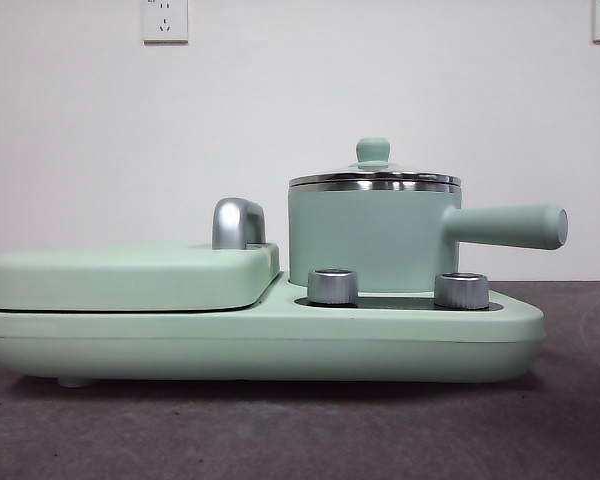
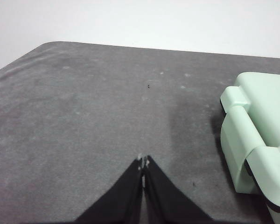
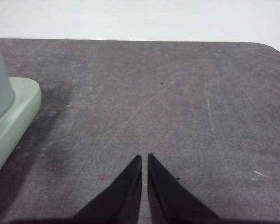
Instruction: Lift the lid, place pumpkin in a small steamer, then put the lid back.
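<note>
the lid (image 1: 373,172) sits closed on the small steamer (image 1: 365,238), its mint knob standing upright at 12 o'clock of the steel rim, so nothing can go into the pot until the lid comes off. the small steamer stands on the right half of the mint-green cooker base (image 1: 260,335), its one long handle pointing to 3 o'clock, likely kept clear of the flat hinged cover (image 1: 130,275) that lies at 9 o'clock of it. the pumpkin is not visible in any view.

both arms wait off to the sides. the left gripper (image 2: 143,161) hangs over bare grey table (image 2: 84,116) with its jaws pressed together and holding nothing; the cooker's end lies at 3 o'clock of it. the right gripper (image 3: 144,156) hovers over the table too, jaws drawn almost together with a thin slit between, empty; the cooker's other end lies at 9 o'clock.

counted: one lid, one pot, one hinged cover with one chrome handle (image 1: 238,222), two steel dials (image 1: 332,286) on the base, two wall sockets (image 1: 165,20).
</note>
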